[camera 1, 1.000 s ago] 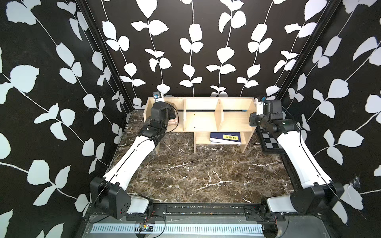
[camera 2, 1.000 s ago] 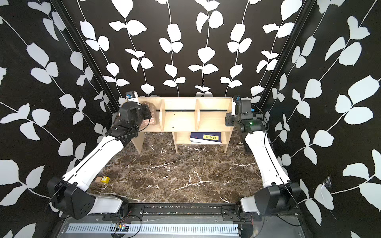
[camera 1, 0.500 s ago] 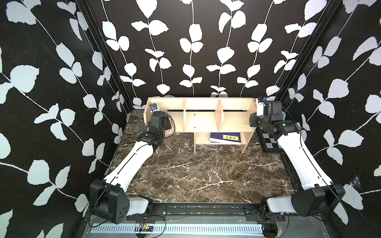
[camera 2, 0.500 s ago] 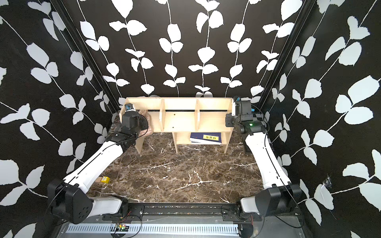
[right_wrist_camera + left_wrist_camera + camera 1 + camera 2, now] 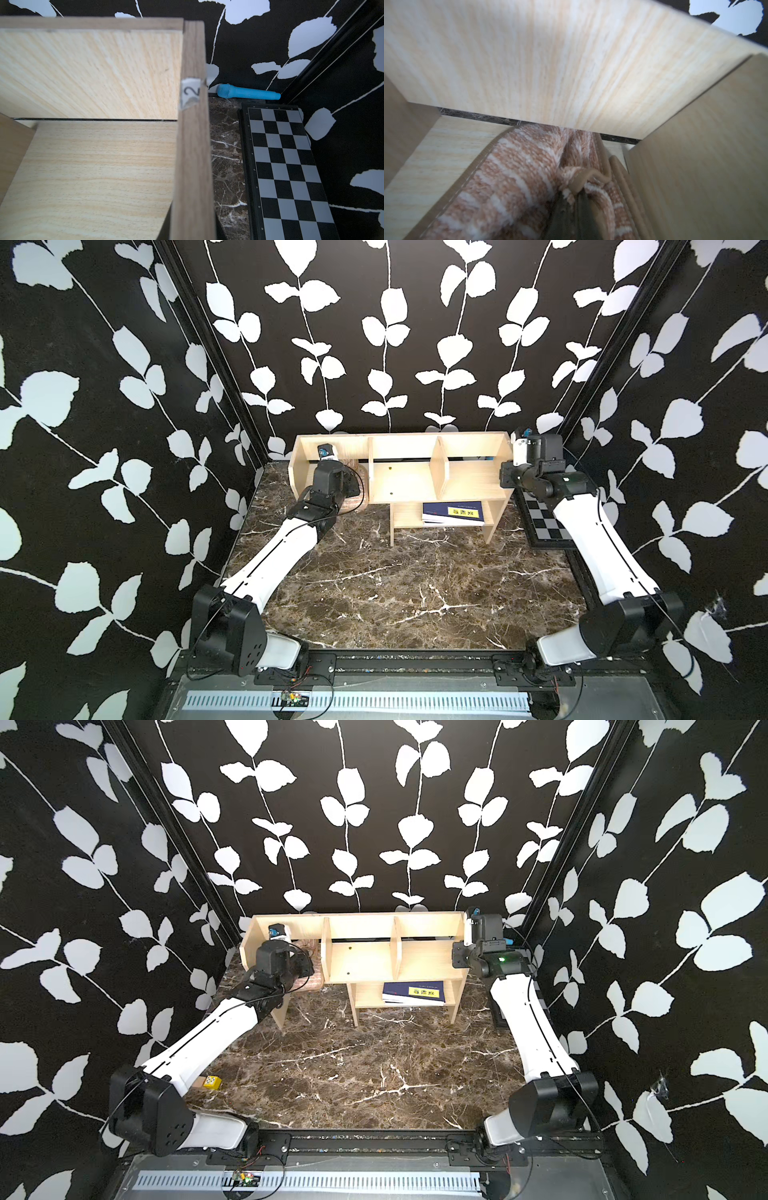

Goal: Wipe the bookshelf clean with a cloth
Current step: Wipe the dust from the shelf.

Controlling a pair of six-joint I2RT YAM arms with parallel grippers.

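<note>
Left gripper (image 5: 574, 199) is pinched closed on a fold of the cloth (image 5: 512, 176), bunched in the bookshelf's (image 5: 409, 485) left compartment beside the divider (image 5: 370, 464), where it may snag and pull free; right gripper (image 5: 518, 450) sits at the end panel (image 5: 193, 145), hold not discernible.

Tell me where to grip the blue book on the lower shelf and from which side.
Grip the blue book by its near edge, coming in low from the open front. It lies flat on the lower shelf of the bookshelf; the board above and the legs either side likely block other approaches.
</note>
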